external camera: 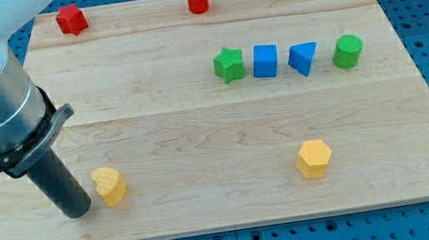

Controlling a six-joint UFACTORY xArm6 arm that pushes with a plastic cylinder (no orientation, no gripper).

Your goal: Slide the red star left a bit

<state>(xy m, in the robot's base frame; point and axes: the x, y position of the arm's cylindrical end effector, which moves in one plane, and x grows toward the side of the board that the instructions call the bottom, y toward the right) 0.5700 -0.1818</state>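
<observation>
Red star sits at the board's top-left corner, near the top edge. Our rod carries no jaws and grasps nothing; my tip rests near the bottom-left corner, just beside the yellow heart. We judge the push needs an approach from the star's right.
</observation>
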